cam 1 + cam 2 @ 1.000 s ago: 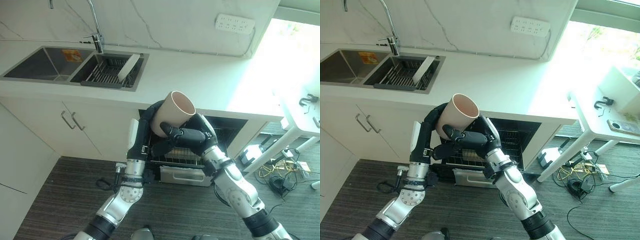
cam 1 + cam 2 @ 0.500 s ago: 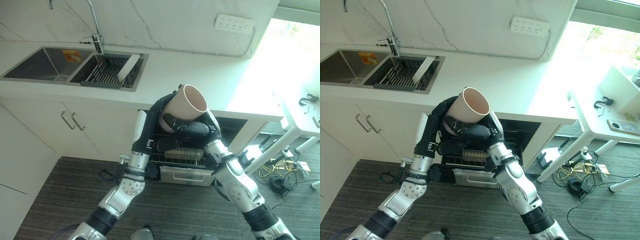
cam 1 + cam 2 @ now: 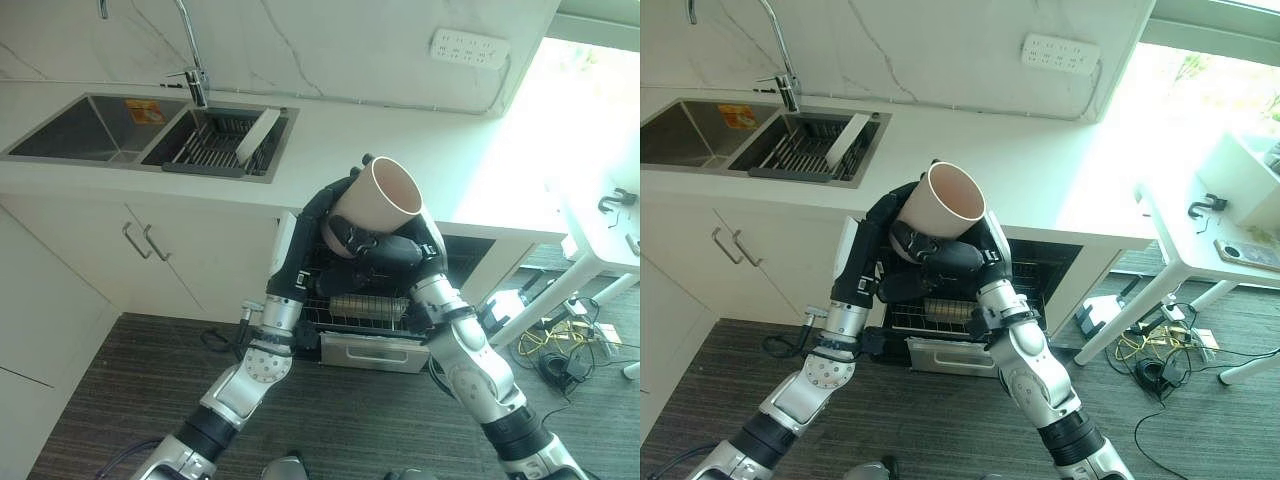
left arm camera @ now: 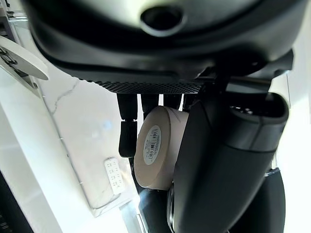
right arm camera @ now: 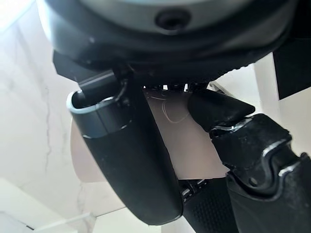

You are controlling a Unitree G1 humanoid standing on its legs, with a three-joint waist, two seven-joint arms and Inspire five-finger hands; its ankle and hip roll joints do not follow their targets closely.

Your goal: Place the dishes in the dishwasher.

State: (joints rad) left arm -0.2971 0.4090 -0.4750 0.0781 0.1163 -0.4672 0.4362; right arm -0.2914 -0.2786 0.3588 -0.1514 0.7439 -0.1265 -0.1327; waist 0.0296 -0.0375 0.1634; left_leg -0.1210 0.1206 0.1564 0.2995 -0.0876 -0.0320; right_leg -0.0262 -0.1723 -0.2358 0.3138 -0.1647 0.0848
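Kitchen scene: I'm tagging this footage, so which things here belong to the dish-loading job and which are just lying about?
Part of the job:
beige cup, gripped by the left hand and the right hand
open dishwasher with its rack
white plate in the sink rack

Just lying about:
faucet
wall socket strip
white side table
floor cables

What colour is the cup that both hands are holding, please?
The cup is cream-beige outside, pinkish-tan inside; it shows best in the left eye view.
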